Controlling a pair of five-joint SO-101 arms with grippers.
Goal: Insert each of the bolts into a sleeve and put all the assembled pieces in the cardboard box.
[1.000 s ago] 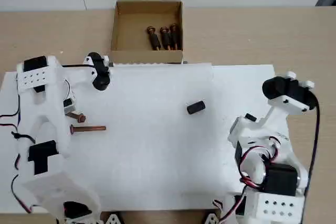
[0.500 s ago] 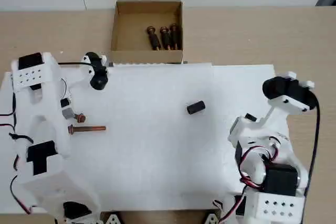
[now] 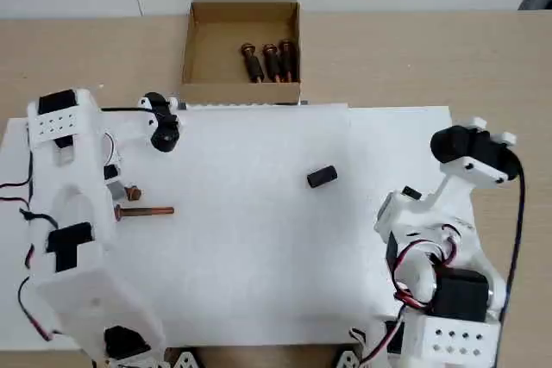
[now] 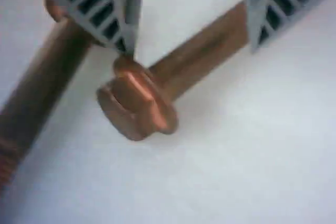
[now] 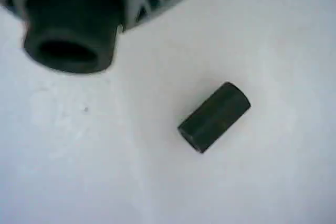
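Two copper bolts lie at the white mat's left side. My left gripper (image 3: 117, 181) (image 4: 191, 35) hangs open just over one bolt, whose shaft runs between the fingers. A loose black sleeve (image 3: 322, 177) (image 5: 214, 117) lies mid-mat. My right gripper (image 3: 407, 198) stays at the right, shut on another black sleeve (image 5: 68, 40) whose open end faces the camera. The cardboard box (image 3: 200, 49) holds three assembled pieces (image 3: 270, 61).
The white mat (image 3: 259, 273) covers most of the wooden table, with open room across its middle and front. The box sits beyond the mat's far edge. Both arm bases stand at the near corners.
My left arm swayed slightly left and back over the bolts. The right arm and the loose sleeve have not moved.
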